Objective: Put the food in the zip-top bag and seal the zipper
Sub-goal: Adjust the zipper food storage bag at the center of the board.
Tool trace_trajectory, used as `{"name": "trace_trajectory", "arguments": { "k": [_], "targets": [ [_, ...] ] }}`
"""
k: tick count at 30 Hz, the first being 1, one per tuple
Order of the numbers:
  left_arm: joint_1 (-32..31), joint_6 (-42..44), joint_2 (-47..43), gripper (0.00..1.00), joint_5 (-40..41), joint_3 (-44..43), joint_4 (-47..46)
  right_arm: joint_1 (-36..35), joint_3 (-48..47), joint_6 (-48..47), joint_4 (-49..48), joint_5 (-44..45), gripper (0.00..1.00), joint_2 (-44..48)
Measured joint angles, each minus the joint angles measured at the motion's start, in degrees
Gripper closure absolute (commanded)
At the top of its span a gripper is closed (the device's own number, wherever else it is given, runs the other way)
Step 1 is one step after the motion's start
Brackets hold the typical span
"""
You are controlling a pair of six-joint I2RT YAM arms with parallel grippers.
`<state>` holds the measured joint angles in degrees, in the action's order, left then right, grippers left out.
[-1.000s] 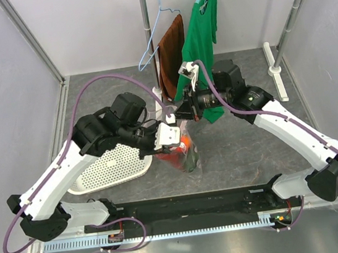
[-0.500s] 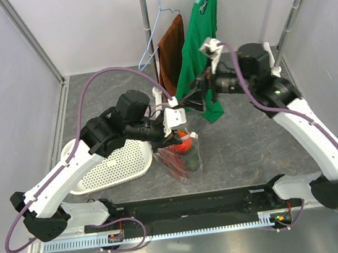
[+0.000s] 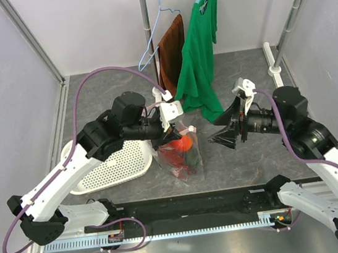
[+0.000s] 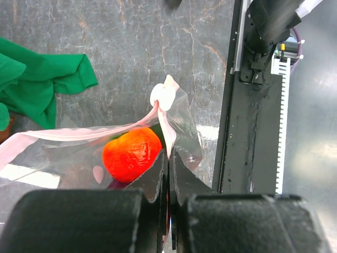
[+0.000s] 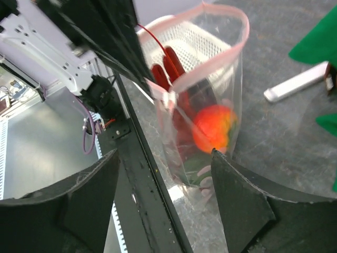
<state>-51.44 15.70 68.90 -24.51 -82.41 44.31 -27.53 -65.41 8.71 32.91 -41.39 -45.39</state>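
Left gripper [image 4: 169, 158] is clamped on the zipper [image 4: 79, 134], holding the zip-top bag [image 3: 184, 159] upright on the desk [image 3: 248, 160] with the tomato [image 3: 185, 142] and lobster [image 5: 167, 66] inside. That single pinch could slip, letting the open mouth sag and spill. Right gripper [image 3: 226, 132], spread wide and empty, has backed well away from the mouth.

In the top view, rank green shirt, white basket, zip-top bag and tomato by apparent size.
Largest: green shirt, then white basket (close; the left arm hides part of it), zip-top bag, tomato.
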Motion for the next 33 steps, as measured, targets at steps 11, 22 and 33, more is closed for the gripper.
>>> {"name": "trace_trajectory", "arguments": {
  "k": [11, 22, 33],
  "targets": [
    [0.00, -2.62, -0.02, 0.98, 0.57, 0.31, -1.22, -3.28, 5.03, 1.53, -7.87, 1.42, 0.31, -8.96],
    [1.16, -4.98, -0.13, 0.97, 0.94, 0.31, -1.60, -10.97, 5.01, 0.15, -12.90, 5.51, 1.00, -11.04],
    [9.84, -9.75, -7.69, 0.38, -0.76, 0.94, -2.73, -11.26, -0.70, -9.75, -9.27, 10.25, 1.00, -13.75]
  ]
}}
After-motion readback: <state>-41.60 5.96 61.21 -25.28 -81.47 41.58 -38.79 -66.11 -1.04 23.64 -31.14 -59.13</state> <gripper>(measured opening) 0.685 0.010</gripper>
